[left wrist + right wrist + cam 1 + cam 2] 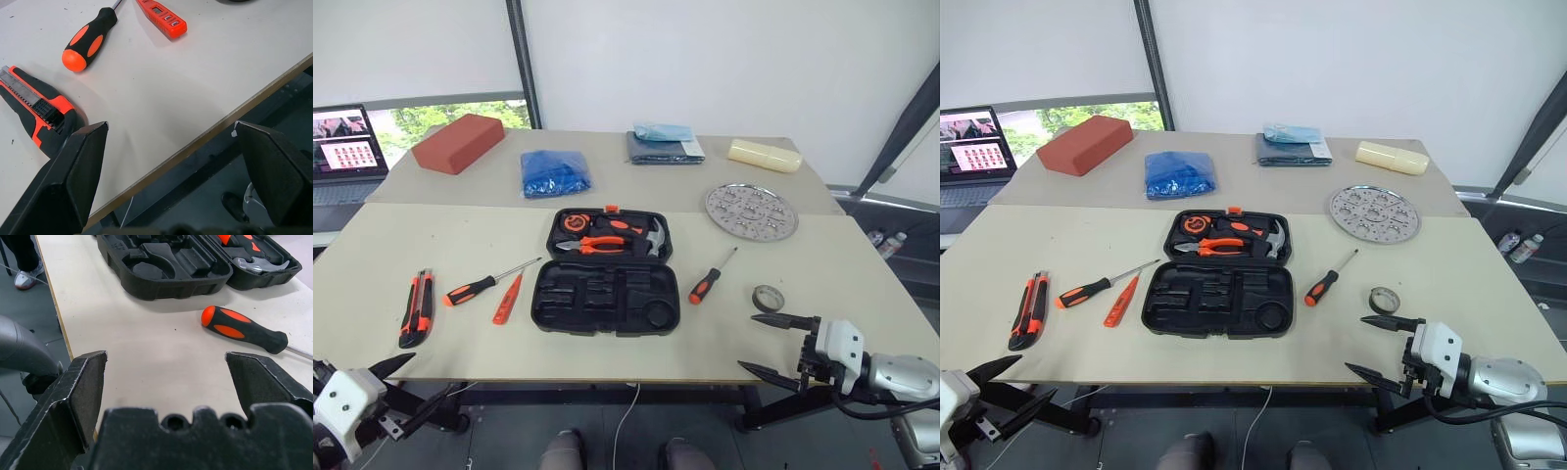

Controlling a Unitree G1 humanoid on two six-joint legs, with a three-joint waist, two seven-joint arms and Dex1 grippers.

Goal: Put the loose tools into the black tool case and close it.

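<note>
While the black tool case [607,284] lies open with pliers [600,245] and hammer [655,236] inside, our left gripper [414,384] and right gripper [766,345] keep fingers spread, empty.

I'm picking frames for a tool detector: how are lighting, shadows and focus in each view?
Head views: even, soft light, no glare on the table; the black tool case interior is dark but readable. Left wrist view: utility knife and screwdriver sharp, faint shadows. Right wrist view: the other screwdriver sharp, the case casts a soft shadow, the near gripper body looks soft.
</note>
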